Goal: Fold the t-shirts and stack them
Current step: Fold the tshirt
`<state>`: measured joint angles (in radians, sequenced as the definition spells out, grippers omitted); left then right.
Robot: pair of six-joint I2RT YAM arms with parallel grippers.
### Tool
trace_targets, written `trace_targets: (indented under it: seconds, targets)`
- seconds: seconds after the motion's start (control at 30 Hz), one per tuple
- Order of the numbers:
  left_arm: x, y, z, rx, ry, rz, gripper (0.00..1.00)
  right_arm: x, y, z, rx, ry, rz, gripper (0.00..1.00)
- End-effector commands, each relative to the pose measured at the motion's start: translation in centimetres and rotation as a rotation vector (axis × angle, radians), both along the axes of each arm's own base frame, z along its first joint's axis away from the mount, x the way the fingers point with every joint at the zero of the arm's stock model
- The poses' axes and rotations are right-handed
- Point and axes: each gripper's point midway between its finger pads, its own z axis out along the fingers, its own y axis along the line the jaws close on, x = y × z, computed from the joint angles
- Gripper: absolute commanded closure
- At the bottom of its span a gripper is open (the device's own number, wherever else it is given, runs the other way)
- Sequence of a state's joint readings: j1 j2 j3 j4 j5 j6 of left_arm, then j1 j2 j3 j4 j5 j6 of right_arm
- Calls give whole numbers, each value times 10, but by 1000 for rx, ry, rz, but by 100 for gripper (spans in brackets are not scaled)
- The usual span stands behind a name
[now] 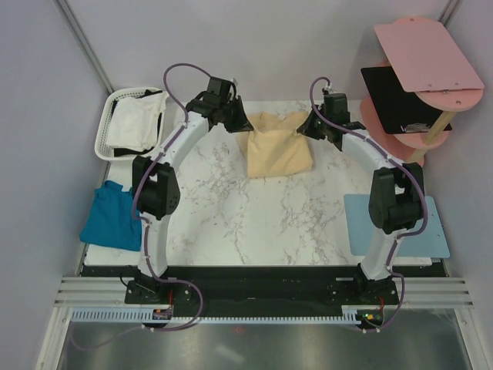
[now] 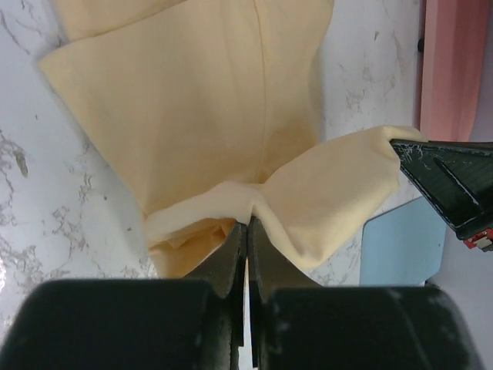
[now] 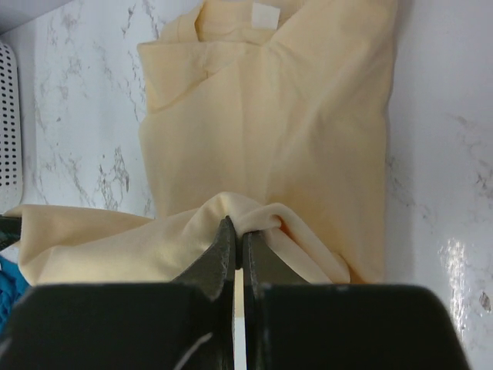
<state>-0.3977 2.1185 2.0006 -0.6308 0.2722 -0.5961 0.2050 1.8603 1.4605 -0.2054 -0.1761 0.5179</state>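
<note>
A pale yellow-cream t-shirt (image 1: 279, 148) lies partly folded at the far middle of the marble table (image 1: 254, 223). My left gripper (image 1: 240, 122) is shut on the left end of its hem, and the pinched cloth (image 2: 308, 200) rises to the jaws (image 2: 247, 223). My right gripper (image 1: 310, 128) is shut on the right end of the hem, with a fold of cloth (image 3: 254, 212) bunched at its tips (image 3: 238, 225). The hem hangs lifted between both grippers. A teal blue t-shirt (image 1: 112, 216) lies crumpled at the table's left edge. A white t-shirt (image 1: 135, 123) sits in the basket.
A white slotted basket (image 1: 108, 139) stands at the far left. A light-blue mat (image 1: 397, 225) lies at the right edge. A pink tiered stand (image 1: 420, 73) with a black board occupies the far right corner.
</note>
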Motion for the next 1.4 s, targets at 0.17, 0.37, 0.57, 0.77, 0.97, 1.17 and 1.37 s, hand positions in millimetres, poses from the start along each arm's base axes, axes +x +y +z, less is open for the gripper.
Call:
trace_targets:
  seconds: [0.17, 0.37, 0.57, 0.77, 0.97, 1.17, 1.37]
  targets:
    - [57, -2, -5, -81, -30, -27, 98, 73, -16, 2, -8, -91, -53, 99]
    - [97, 13, -28, -158, -37, 3, 98, 118, -13, -18, -1, -116, -57, 94]
    - [117, 21, -32, -260, -59, 8, 49, 164, -2, -21, 68, -227, -42, 13]
    - [89, 34, -33, -153, -85, 26, 13, 142, -16, 27, 43, -361, -87, 2]
    - [31, 21, -58, -94, -19, -3, 13, 87, -37, 42, -10, -332, -137, 2]
    - [-14, -10, -104, -66, 60, -39, 16, 32, -45, 29, -15, -266, -141, 2]
    - [-40, -30, -145, -44, 155, -44, 36, -3, -47, 25, -7, -232, -129, 2]
